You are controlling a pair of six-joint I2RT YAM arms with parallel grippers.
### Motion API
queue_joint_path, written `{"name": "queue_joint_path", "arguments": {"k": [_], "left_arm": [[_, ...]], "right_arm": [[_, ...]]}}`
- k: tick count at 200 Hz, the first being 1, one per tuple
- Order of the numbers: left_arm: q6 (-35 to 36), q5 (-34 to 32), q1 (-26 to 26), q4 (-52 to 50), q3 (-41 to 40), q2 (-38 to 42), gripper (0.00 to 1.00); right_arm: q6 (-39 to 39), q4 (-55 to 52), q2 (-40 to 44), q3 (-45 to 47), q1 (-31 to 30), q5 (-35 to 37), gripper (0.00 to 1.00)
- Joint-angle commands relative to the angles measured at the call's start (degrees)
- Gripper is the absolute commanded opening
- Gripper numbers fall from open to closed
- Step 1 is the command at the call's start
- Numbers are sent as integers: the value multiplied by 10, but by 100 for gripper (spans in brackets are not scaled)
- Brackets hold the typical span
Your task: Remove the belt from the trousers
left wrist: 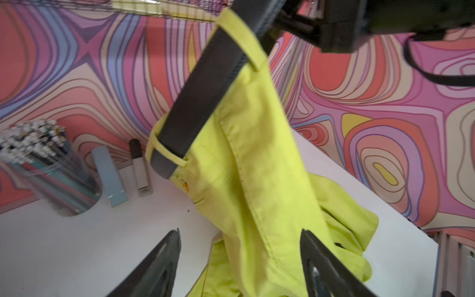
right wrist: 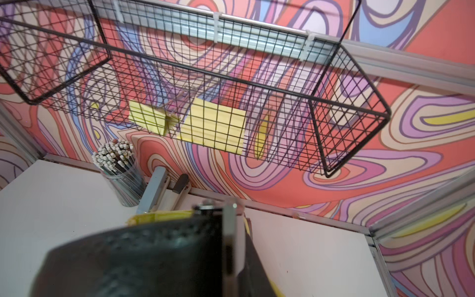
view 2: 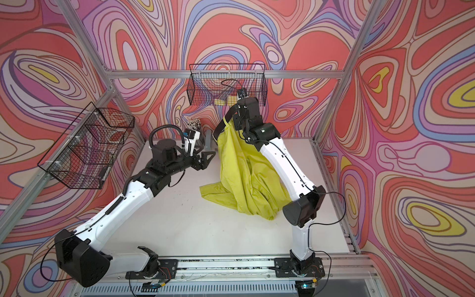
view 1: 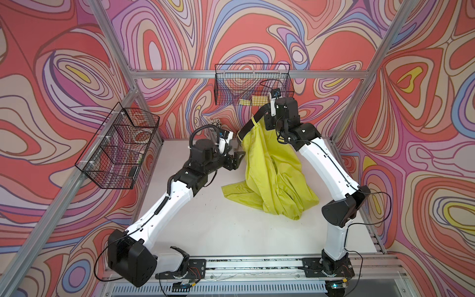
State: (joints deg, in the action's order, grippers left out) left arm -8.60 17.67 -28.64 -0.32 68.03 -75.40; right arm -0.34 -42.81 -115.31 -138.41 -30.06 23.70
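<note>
One belt [left wrist: 205, 84], gripped in right jaws

The belt [left wrist: 203, 87] is matt black, leather-like; the trousers [left wrist: 259, 185] are thin, creased cloth. The blurred buckle [right wrist: 229, 244] seems to be shiny metal.

The white table [view 1: 231, 221] carries the trousers' [view 1: 272, 185] heaped lower folds at centre-right, with a pencil cup [view 2: 194, 127] and grey block [view 2: 208, 140] at upper centre.
</note>
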Motion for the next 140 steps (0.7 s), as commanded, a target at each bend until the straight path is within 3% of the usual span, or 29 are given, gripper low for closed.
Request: {"name": "queue_joint_path", "arguments": {"k": [1,19,61,83,102,121,140], "left_arm": [[-39,-23,-15,123,-5,3,76],[-49,-14,-25,120,4,-15,76],[-96,5,-30,175,-41,-68,77],[-107,-43,-30,149,-38,-115,77],[-100,-89,-28,100,-23,-160,76],[-112,-89,-9,40,-4,-198,75],[-139,-87,21,45,-30,-204,75]], "right_arm": [[15,-38,-35,-131,-21,40,0],[-1,-17,-29,-125,-37,71,0],[90,0,64,160,-49,54,0],[133,-5,92,247,-51,24,0],[150,-2,110,287,-51,9,0],[143,-11,118,295,-50,6,0],[130,-31,116,299,-42,-14,0]]}}
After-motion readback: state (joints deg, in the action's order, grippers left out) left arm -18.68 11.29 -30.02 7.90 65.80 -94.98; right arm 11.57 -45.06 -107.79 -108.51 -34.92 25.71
